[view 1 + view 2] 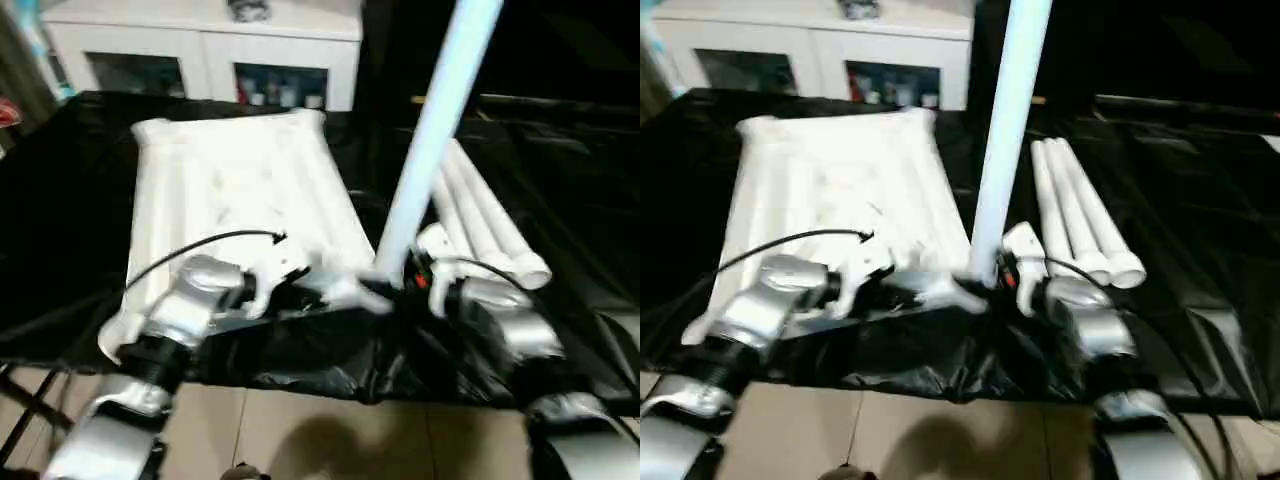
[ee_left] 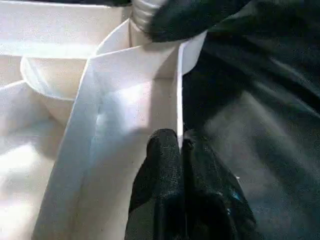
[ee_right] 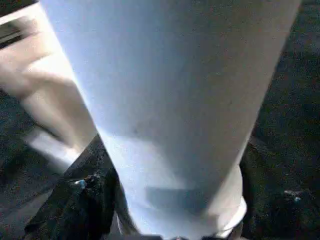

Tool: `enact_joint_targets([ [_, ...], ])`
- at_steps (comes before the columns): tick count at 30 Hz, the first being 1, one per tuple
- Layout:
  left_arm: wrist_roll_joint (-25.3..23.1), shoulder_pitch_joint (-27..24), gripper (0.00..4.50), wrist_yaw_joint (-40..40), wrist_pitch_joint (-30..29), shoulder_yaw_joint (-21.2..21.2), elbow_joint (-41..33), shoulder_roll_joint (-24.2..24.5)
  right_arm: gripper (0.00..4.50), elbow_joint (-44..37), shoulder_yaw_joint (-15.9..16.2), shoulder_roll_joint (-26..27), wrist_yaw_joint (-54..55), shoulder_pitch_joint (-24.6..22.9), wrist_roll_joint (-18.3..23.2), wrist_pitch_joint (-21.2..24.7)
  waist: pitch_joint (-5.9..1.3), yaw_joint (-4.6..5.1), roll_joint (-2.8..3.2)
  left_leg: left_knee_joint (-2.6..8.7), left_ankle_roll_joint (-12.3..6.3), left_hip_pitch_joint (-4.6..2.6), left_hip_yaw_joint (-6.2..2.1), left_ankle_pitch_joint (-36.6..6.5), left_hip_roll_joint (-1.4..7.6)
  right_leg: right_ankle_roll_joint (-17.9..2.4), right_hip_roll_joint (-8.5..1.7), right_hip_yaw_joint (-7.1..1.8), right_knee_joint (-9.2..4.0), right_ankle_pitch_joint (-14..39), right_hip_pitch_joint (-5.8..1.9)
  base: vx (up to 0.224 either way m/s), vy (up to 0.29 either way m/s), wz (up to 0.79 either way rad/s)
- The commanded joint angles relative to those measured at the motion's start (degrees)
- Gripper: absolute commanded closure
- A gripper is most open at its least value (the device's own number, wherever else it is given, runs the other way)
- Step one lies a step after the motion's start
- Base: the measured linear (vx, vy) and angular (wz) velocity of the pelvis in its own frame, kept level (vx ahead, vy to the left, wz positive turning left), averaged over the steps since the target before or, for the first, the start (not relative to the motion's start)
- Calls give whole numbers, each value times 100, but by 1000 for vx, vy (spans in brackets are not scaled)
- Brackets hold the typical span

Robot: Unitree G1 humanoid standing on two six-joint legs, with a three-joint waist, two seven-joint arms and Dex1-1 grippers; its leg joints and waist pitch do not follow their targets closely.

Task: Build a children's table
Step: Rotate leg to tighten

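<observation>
A white plastic tabletop (image 1: 235,215) lies ribbed side up on a black-sheeted table (image 1: 580,210). The left gripper (image 2: 179,145) pinches its near-right rim. The right gripper (image 3: 170,200) clasps an upright white tube leg (image 1: 430,140) at that corner; three legs (image 1: 485,225) lie to the right.

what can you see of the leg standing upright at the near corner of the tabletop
The upright leg is a long, smooth white plastic tube, leaning slightly and running out of the picture's top. Its foot sits at the near right corner of the upside-down table top. The right gripper has its black jaws on either side of the base. The left gripper pinches the top's thin rim beside it. Three more legs lie alongside on the black sheet.
</observation>
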State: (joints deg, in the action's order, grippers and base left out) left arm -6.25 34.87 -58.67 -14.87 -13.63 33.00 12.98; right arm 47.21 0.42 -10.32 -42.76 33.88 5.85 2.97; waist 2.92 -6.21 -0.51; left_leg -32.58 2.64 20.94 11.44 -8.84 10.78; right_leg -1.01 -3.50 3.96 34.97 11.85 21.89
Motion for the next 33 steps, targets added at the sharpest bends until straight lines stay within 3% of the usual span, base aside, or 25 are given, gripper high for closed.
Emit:
enact_joint_targets([
  [1, 235, 248, 450, 220, 52, -181, -118, -594, 174, 400, 232, 464, 520, 95, -153, 72, -286, 15, -43, 392, 64, -137, -213, -1902, 311, -931, -619, -318, -606, 2378, -129, 0, 0, 0],
  [4, 139, 355, 450, 925, 3, -101, -17, -969, 174, 860, -82, 743, 1707, 384, -144, 53, -308, 30, -18, 393, 29, -118, -197, -1644, 315, -1004, -581, -327, -552, 1895, -131, 0, 0, 0],
  [7, 94, 382, 450, 1212, 65, -92, -36, -1152, 174, 1019, -131, 861, 2030, 471, -214, -102, -342, 22, -38, 354, -60, -105, -163, -1426, 300, -1100, -580, -332, -503, 1358, -152, 0, 0, 0],
  [9, 54, 364, 450, 1193, 70, -148, -99, -1191, 105, 1079, -59, 917, 2049, 481, -314, -238, -355, -7, -36, 335, -164, -77, -153, -1215, 284, -1128, -568, -327, -475, 1044, -184, 0, 0, 0],
  [11, 7, 325, 450, 1099, 67, -211, -160, -1149, 105, 1139, -45, 949, 1973, 496, -311, -307, -360, -25, -38, 330, -262, -54, -150, -1040, 282, -1151, -563, -319, -448, 798, -200, 0, 0, 0],
  [13, -14, 302, 450, 1046, 79, -239, -182, -1099, 92, 1145, -20, 937, 1906, 498, -321, -338, -352, -29, -30, 336, -287, -56, -153, -1086, 288, -1160, -572, -312, -456, 853, -203, 0, 0, 0],
  [14, -16, 259, 450, 883, 129, -290, -208, -969, 76, 1168, 91, 863, 1681, 512, -404, -484, -337, -26, 10, 353, -240, -72, -165, -1232, 300, -1130, -567, -309, -479, 1082, -189, 0, 0, 0],
  [18, 37, 157, 450, 491, 218, -375, -306, -730, 64, 1038, 279, 689, 867, 467, -422, -604, -327, 4, -4, 372, -189, -69, -174, -1482, 306, -1074, -569, -312, -511, 1361, -192, 0, 0, 0],
  [23, 143, 17, 450, -117, 305, -475, -471, -394, 64, 637, 534, 384, -427, 259, -371, -698, -333, -26, -17, 354, -304, -56, -158, -1306, 325, -1167, -550, -305, -463, 1051, -211, 0, 0, 0],
  [28, 199, -23, 450, -588, 401, -524, -508, -99, 64, 183, 750, 57, -1452, 51, -235, -577, -319, -55, -16, 355, -321, -70, -147, -1373, 339, -1169, -544, -304, -475, 1207, -186, 0, 0, 0],
  [33, 123, 15, 450, -1038, 624, -527, -341, 282, 64, -648, 1242, -473, -2728, -350, -121, -220, -313, -121, -37, 365, -295, -81, -155, -1440, 344, -1065, -556, -313, -496, 1481, -175, 0, 0, 0],
])
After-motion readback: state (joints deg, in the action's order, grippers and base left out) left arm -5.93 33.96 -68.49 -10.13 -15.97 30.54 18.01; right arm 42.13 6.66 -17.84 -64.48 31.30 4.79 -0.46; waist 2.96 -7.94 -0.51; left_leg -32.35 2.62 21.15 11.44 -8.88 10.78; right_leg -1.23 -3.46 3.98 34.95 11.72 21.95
